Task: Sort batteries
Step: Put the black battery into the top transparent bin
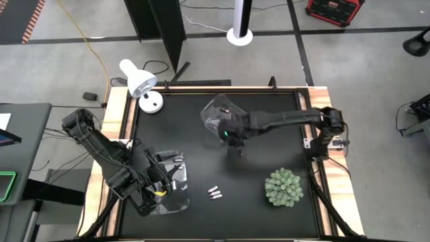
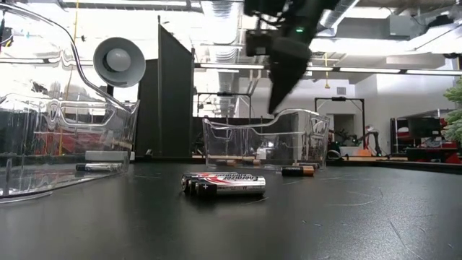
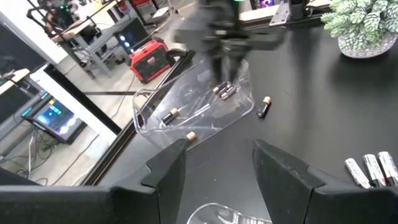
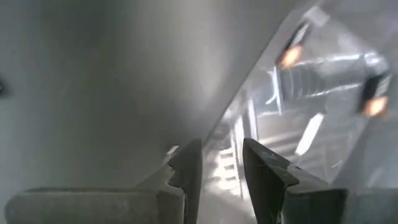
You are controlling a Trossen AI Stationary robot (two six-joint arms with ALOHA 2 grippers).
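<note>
Three silvery-white batteries (image 1: 215, 193) (image 2: 224, 185) (image 3: 372, 169) lie side by side on the black table mat. Dark batteries with copper ends (image 3: 225, 91) lie in the far clear bin (image 1: 216, 111) (image 2: 263, 141). One more dark battery (image 3: 263, 107) (image 2: 298, 171) lies on the mat beside that bin, and another (image 3: 191, 135) lies by its near wall. My right gripper (image 1: 234, 144) (image 2: 278, 97) (image 4: 217, 165) hangs over the far bin's edge, pointing down, with a narrow gap and nothing in it. My left gripper (image 3: 217, 168) (image 1: 164, 181) is open above the near clear bin (image 1: 176, 202).
A spiky green potted plant (image 1: 283, 187) stands near the table's right near corner. A white desk lamp (image 1: 141, 84) stands at the far left corner. Open mat lies between the two bins and around the silvery batteries.
</note>
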